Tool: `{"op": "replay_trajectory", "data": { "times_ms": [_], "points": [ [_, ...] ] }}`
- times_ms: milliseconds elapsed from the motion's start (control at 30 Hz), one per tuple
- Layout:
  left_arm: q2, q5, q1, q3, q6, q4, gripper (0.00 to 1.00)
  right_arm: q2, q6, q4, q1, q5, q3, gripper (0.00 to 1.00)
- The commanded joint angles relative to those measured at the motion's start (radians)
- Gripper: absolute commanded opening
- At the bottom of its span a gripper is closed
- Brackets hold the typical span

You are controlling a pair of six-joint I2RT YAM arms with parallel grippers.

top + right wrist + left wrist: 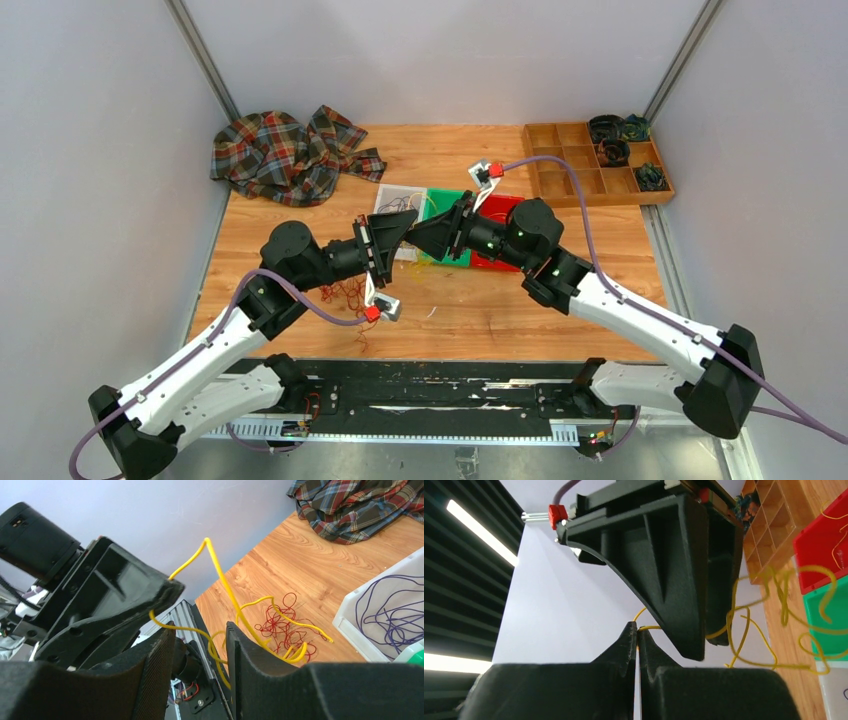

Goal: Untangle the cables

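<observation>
My left gripper is shut on a yellow cable, pinched at its very fingertips. The two grippers meet tip to tip above the bins, the left gripper facing the right gripper. My right gripper is open, and the yellow cable runs loosely through the gap between its fingers without being pinched. The cable hangs down in loops toward the table. A dark red cable bunch lies on the wood below. Purple cables sit in the white bin.
White bin, green bin and red bin stand side by side mid-table. A wooden compartment tray with dark coils is at the back right. A plaid cloth lies at the back left.
</observation>
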Motion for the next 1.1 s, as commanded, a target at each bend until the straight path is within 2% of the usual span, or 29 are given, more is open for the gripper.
{"op": "replay_trajectory", "data": {
  "times_ms": [0,400,867,1067],
  "points": [
    [0.005,0.023,-0.006,0.043,-0.021,0.038,0.01,0.042,0.065,0.092,0.016,0.057,-0.009,0.41],
    [0.009,0.001,-0.007,0.061,-0.021,0.04,0.01,0.089,0.063,0.126,0.086,0.181,-0.047,0.33],
    [0.066,-0.035,-0.007,0.194,-0.027,0.04,0.01,0.041,0.087,0.142,0.096,0.323,-0.267,0.27],
    [0.077,-0.047,-0.007,0.255,-0.027,0.04,0.01,0.048,0.101,0.143,0.096,0.354,-0.321,0.22]
  ]
}}
